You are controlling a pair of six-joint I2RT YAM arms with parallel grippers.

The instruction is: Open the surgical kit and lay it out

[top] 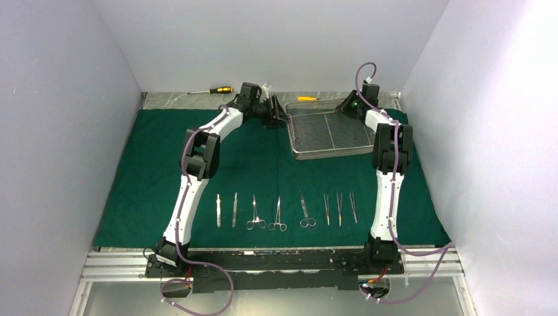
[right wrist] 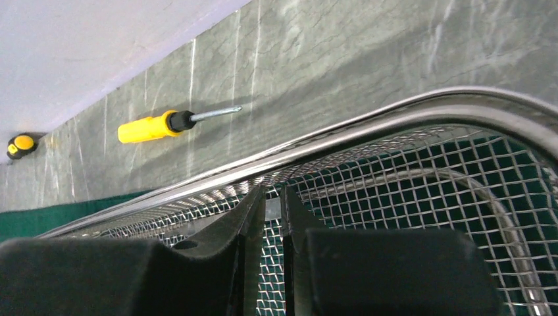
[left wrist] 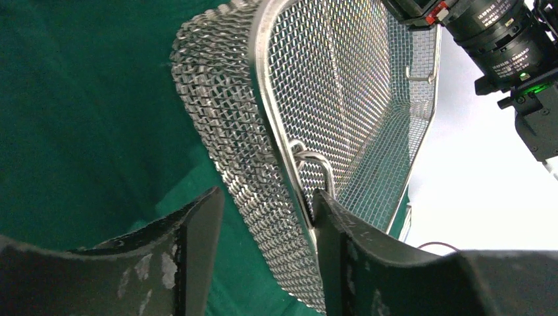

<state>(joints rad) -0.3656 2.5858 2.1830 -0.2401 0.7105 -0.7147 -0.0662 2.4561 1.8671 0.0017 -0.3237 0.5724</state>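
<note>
At tray [top: 327,131], right gripper [right wrist: 271,194] hold unclear.

The right pincer [right wrist: 271,197] fills the bottom of the view. Its two dark fingers are almost together, with the mesh tray [right wrist: 395,118] showing behind them just under the shiny rim. Green cloth [right wrist: 39,220] shows through the mesh. Beyond the tray, a yellow screwdriver [right wrist: 164,124] lies on the grey worktop [right wrist: 395,59]. Another handle [right wrist: 22,145] shows at the left edge.
</note>
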